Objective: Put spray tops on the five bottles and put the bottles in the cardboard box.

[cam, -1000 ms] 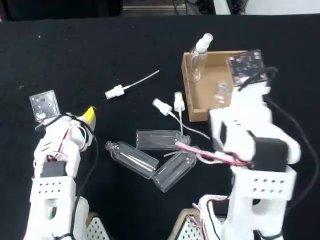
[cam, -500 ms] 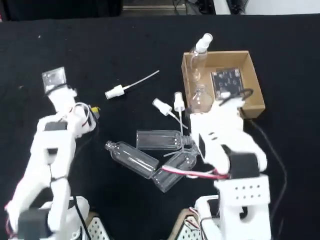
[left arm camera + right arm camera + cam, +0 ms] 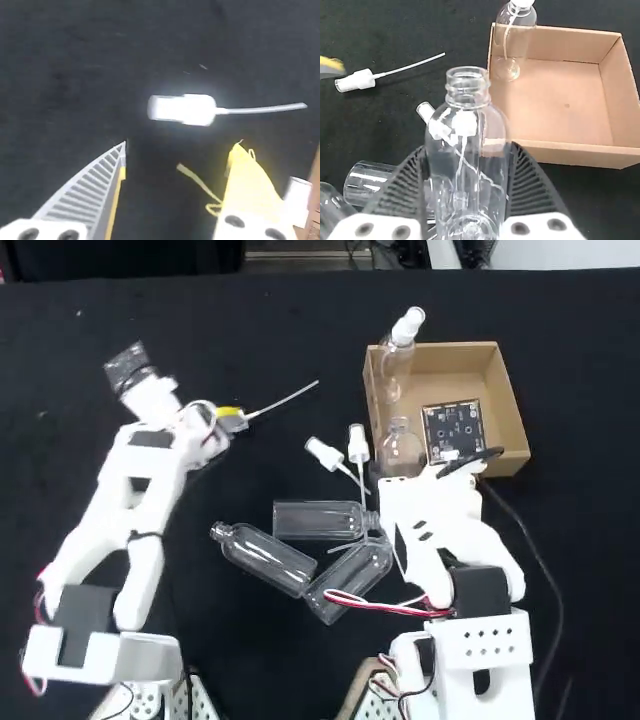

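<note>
Bottle [image 3: 467, 112] in right claw [image 3: 470, 147], between spray tops [image 3: 325, 452] and cardboard box [image 3: 455, 375]

Upright in far left corner of cardboard box [image 3: 505, 400]: capped bottle [image 3: 397, 355]. By its near left corner: open bottle [image 3: 400, 445] in right gripper [image 3: 467, 165]. Left of box: two spray tops [image 3: 325, 452]; before them, three bottles [image 3: 318, 520] lying together. Farther left: lone spray top [image 3: 182, 109] just beyond left gripper [image 3: 180, 150].

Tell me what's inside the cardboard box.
One clear bottle with a spray top stands in a corner of the cardboard box; the remaining visible floor is bare. Its near wall hides a strip of floor.
</note>
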`<action>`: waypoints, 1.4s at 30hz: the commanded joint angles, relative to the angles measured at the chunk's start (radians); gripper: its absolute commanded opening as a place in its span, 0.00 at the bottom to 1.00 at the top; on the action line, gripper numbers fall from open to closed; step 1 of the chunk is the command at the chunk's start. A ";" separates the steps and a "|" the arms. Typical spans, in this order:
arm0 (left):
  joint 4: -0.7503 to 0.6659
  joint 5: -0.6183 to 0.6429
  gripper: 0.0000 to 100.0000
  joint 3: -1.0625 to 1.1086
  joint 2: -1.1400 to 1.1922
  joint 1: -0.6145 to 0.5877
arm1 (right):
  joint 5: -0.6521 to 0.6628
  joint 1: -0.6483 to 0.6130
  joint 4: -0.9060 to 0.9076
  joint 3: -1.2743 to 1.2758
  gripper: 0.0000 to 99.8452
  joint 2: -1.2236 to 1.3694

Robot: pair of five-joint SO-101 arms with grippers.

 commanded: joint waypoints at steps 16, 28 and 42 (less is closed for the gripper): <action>0.003 0.020 0.32 -0.433 0.466 0.062 | -0.008 -0.006 -0.031 0.019 0.01 -0.035; 0.114 0.018 0.32 -0.476 0.477 -0.056 | -0.008 -0.006 -0.031 0.019 0.01 -0.035; 0.184 0.023 0.18 -0.501 0.479 0.030 | -0.008 -0.005 -0.026 0.021 0.01 -0.035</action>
